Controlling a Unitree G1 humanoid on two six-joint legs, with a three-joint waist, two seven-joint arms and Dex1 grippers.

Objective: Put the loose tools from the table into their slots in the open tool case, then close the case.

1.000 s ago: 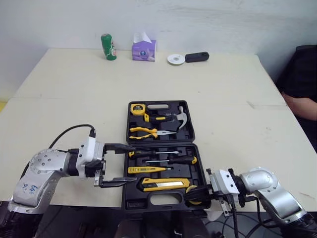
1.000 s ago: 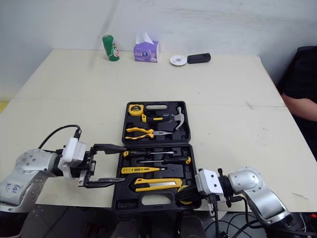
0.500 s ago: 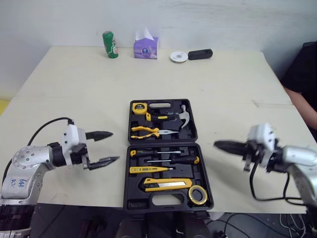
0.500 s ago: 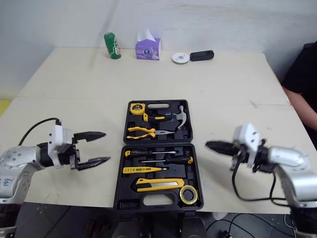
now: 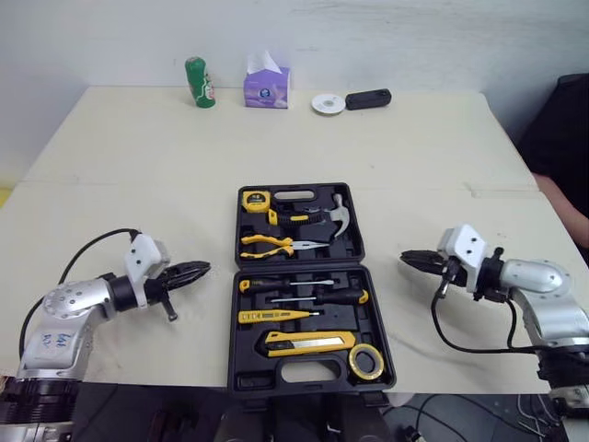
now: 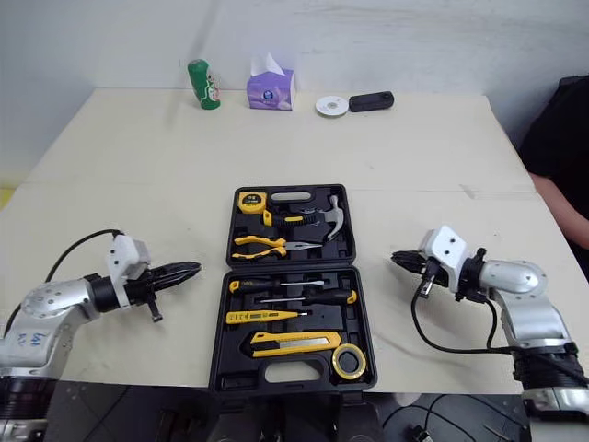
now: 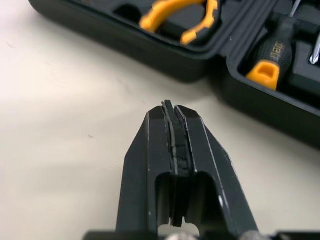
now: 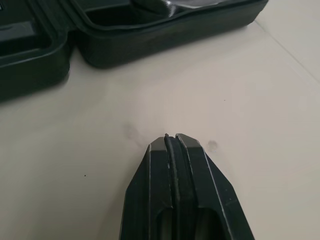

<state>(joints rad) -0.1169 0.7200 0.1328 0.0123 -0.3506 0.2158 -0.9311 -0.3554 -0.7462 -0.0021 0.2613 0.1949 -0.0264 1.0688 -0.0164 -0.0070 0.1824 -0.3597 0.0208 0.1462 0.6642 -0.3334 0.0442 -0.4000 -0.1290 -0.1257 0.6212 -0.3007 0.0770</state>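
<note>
Left wrist view: left gripper (image 7: 171, 106) state? (dev)

Fingers (image 7: 197, 145) pressed together, nothing between them. Tip over bare table (image 7: 65, 115), just short of the tool case (image 7: 150, 47) side wall. Contact with the tabletop: can't tell. (ops)

Right one? (dev)

Right gripper (image 8: 170, 138) is the same: fingers flat against each other, empty, over bare tabletop, a case corner ahead of it. In the head views it sits off the case's right side, apart from it, tip pointing at the case. The left gripper mirrors that on the left side, about level with the hinge. (ops)

Case? (dev)

Open, both halves flat on the table, between the two arms, near the front edge. Far half: tape measure (image 5: 255, 199) in the far left corner, hammer (image 5: 336, 216) on the right, pliers (image 5: 267, 245) nearer the hinge. Near half: two screwdrivers (image 5: 308, 296), then a yellow pen-shaped tool (image 5: 276, 316), then the utility knife (image 5: 308, 342), with the tape roll (image 5: 368, 360) in the near right corner. Every tool I can see is seated in the case. (ops)

Anything else? (dev)

Along the far edge, well apart from the case: green can (image 5: 199, 83), tissue box (image 5: 265, 85), white disc (image 5: 325, 104), black object (image 5: 367, 98) just beside the disc. A person's arm (image 5: 561, 198) at the right edge of the head views. (ops)
</note>
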